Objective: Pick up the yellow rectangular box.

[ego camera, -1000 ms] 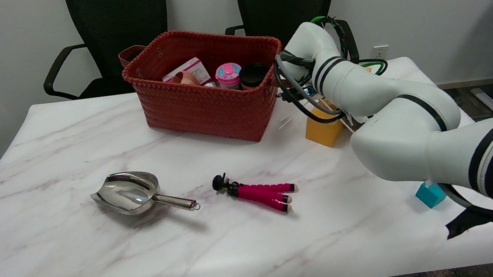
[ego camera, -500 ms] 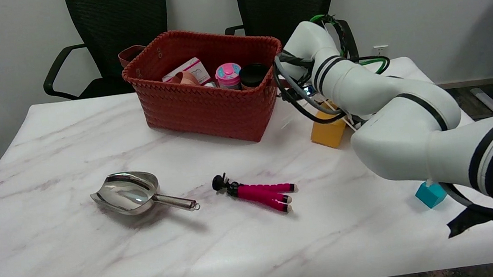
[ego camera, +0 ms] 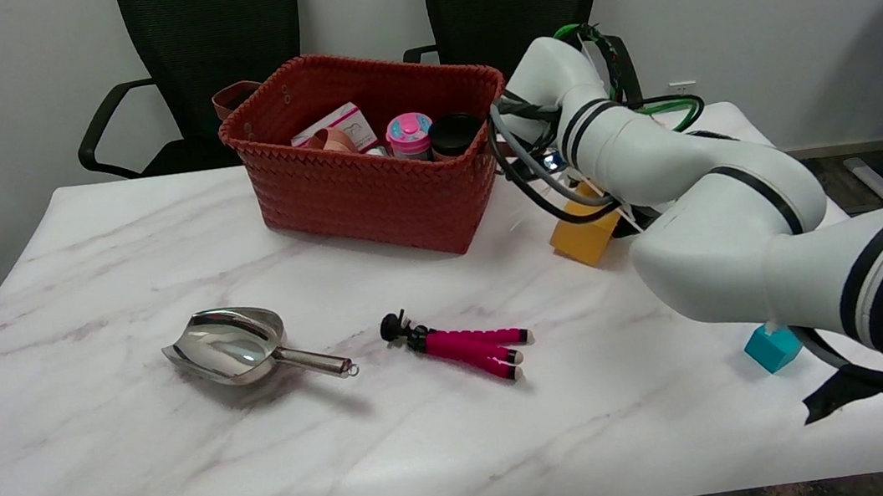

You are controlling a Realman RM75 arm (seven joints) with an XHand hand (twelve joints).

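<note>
Reaching in from the lower right of the frame, the right arm [ego camera: 705, 199] folds back on itself across the right side of the table [ego camera: 97, 459], its wrist doubled toward the yellow box [ego camera: 582, 237] at centre right. Only the box's left end shows, a corner jutting out below the forearm and a loop of black cable; the rest is covered. The hand itself is hidden behind the arm, so whether its fingers are wide, narrow or closed on the box cannot be told. The box appears tilted, but whether it rests on the marble or hangs just above it is unclear.

The arm's bent pose looks chosen to come at the box from above and behind, clear of the red basket [ego camera: 368, 198] that stands just to the box's left in the upper middle. Well apart from all this, a steel scoop [ego camera: 235, 353] lies at lower left, a pink tripod [ego camera: 462, 346] at lower centre, and a teal cube [ego camera: 770, 347] peeks out beneath the arm at lower right.
</note>
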